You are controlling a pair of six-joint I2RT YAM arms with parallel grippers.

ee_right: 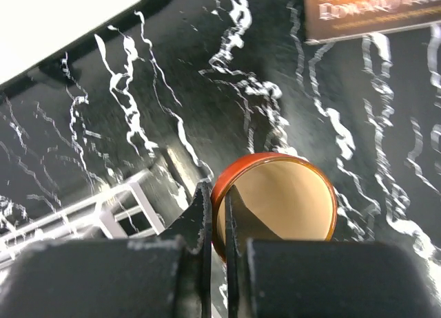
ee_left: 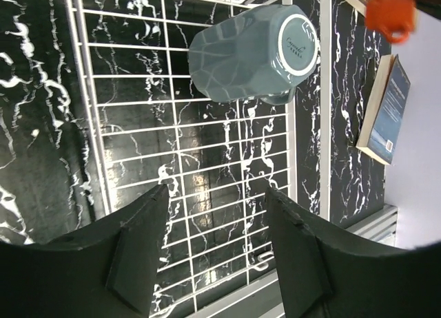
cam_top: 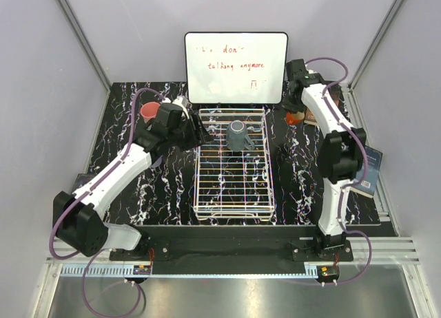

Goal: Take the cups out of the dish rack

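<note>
Hovering at the dish rack (cam_top: 234, 194)'s far-left side, the left gripper (ee_left: 217, 191) stands half open, while the right gripper (ee_right: 217, 194) pinches the orange-red cup (ee_right: 279, 201).

Far left on the table, a pink-red cup (cam_top: 147, 111) stands just beside the left arm, seen only from above. The left wrist view shows both fingers apart over bare wire, with the dark grey mug (ee_left: 251, 53) beyond them in the rack's far half, upside down and its printed base showing; the overhead view shows its base and handle too. Right of the rack, the wrist view alone shows the right fingers clamped on the cup's rim; whether it is lifted I cannot tell. A book (cam_top: 370, 168) lies near the right edge.
</note>
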